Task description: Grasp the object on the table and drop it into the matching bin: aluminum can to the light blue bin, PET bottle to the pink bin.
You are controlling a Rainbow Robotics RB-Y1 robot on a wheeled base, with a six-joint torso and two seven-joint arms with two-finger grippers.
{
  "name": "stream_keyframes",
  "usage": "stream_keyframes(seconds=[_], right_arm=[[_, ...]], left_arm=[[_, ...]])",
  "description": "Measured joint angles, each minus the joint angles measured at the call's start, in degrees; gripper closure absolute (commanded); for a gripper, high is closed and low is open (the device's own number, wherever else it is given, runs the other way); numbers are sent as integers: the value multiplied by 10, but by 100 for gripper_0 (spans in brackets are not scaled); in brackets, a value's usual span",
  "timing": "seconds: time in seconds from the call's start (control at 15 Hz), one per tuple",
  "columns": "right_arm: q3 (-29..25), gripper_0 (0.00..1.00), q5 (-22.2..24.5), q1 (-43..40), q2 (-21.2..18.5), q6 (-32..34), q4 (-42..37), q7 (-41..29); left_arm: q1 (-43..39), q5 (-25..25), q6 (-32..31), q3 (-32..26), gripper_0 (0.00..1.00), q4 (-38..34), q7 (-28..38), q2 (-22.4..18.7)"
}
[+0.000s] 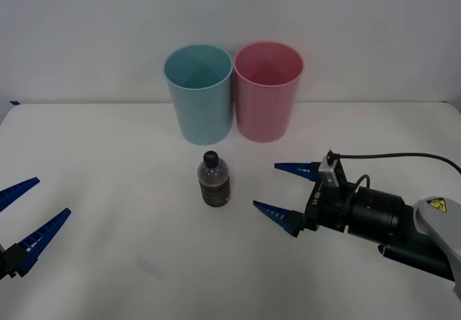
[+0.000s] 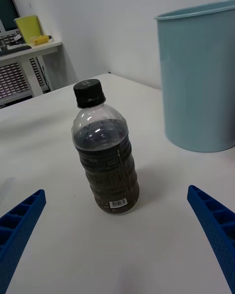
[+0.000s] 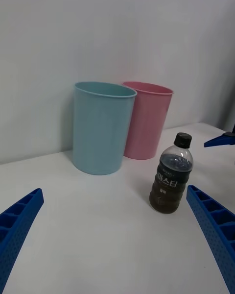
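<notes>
**Bottle standing free on desk, both grippers spread and clear of it**

The PET bottle [image 1: 214, 180] stands upright on the white desk [image 1: 108, 190], near its middle, with its black cap on and dark brown liquid filling most of the body. Nothing touches it.

Behind the bottle, at the far side of the desk, the light blue bin [image 1: 199, 93] and the pink bin [image 1: 267, 91] stand upright side by side, the blue one on the robot's left, their rims just meeting or very nearly so. The bottle sits in front of the gap between them, slightly nearer the blue bin.

The right gripper [image 1: 282, 190] is low over the desk to the right of the bottle, pointed toward it, its blue fingers [image 2: 215, 225] spread wide and holding nothing. In the right wrist view the bottle stands between the two fingers but ahead of their tips.

The left gripper [image 1: 29, 208] is at the desk's near left edge, well apart from the bottle, fingers likewise spread and empty.
</notes>
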State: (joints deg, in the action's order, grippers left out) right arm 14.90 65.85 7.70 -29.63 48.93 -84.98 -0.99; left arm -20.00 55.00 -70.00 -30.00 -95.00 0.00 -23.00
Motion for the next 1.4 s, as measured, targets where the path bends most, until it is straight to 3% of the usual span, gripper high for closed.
stream_keyframes(seconds=[0.6,1.4], right_arm=[[114,0,4,54,-12,-122,11,-8],[185,0,19,171,74,-144,160,3]], left_arm=[[0,0,0,0,0,0,0,0],[0,0,0,0,0,0,0,0]])
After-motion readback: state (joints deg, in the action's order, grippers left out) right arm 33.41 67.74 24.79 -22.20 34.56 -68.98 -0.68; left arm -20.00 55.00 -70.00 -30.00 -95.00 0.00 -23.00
